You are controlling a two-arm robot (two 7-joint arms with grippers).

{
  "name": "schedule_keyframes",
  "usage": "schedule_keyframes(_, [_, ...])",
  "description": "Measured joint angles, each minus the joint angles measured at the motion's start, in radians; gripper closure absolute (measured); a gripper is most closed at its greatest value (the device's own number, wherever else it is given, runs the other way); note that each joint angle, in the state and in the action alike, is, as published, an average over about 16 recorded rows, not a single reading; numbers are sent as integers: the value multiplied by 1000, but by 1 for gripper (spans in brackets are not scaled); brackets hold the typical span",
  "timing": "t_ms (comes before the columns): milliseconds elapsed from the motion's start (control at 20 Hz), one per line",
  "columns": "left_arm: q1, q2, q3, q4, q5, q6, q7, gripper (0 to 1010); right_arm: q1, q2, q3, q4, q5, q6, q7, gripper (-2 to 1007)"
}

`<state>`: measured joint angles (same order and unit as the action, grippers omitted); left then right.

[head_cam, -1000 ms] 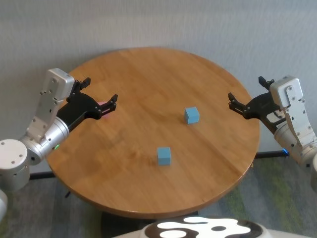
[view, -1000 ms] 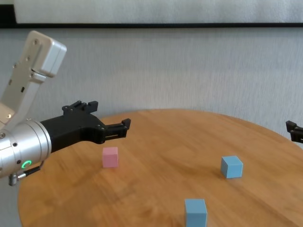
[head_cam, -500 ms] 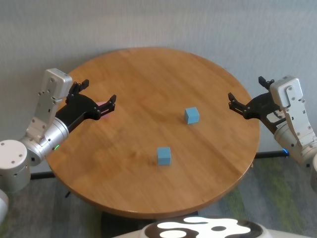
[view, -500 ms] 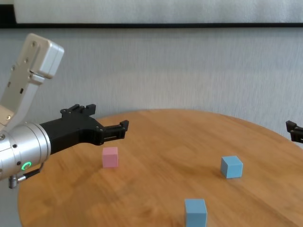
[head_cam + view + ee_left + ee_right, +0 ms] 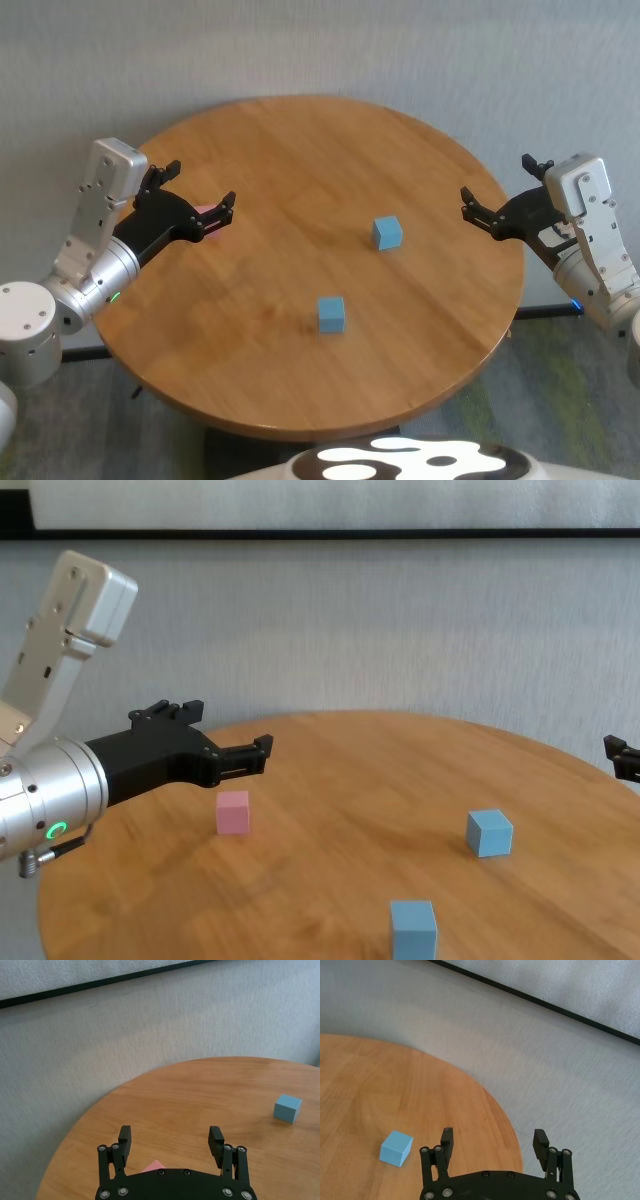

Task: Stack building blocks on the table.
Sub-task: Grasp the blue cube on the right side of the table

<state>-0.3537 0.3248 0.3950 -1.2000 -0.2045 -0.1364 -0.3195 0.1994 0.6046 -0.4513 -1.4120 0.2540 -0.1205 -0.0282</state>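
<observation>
The pink block [image 5: 232, 811] sits on the round wooden table [image 5: 300, 150] near its left edge. My left gripper [image 5: 203, 183] hovers open just above it, fingers spread to either side without touching. In the left wrist view a corner of the pink block [image 5: 153, 1166] shows behind the open left gripper [image 5: 170, 1134]. One light blue block [image 5: 388, 232] lies right of centre. The other light blue block [image 5: 331, 313] lies nearer the front. My right gripper [image 5: 497, 180] hangs open and empty over the table's right edge, apart from all blocks.
A grey wall stands close behind the table. Grey carpet lies past the table's rim [image 5: 510, 300]. Bare wood separates the pink block from the two blue ones.
My left gripper has stayed practically in place. The blocks and the right arm have not moved.
</observation>
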Motion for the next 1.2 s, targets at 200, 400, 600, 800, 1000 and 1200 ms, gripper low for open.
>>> schedule_keyframes(200, [-1, 1, 2, 0, 1, 0, 1, 10, 0, 0, 0, 0, 0, 0, 0, 0])
schedule_keyframes(400, [-1, 1, 3, -1, 1, 0, 1, 10, -2, -1, 3, -4, 6, 6, 2, 0])
schedule_keyframes(600, [-2, 2, 3, -1, 2, 0, 1, 10, -13, -8, 16, -23, 34, 40, 9, 0])
schedule_keyframes(800, [-2, 2, 3, -1, 2, 0, 1, 10, -28, -21, 34, -54, 80, 97, 21, 0])
schedule_keyframes(1000, [-2, 2, 4, -2, 2, 0, 1, 10, -42, -37, 53, -89, 129, 171, 34, 0])
schedule_keyframes(1200, [-2, 2, 4, -2, 2, 0, 1, 10, -51, -59, 67, -123, 170, 253, 42, 0])
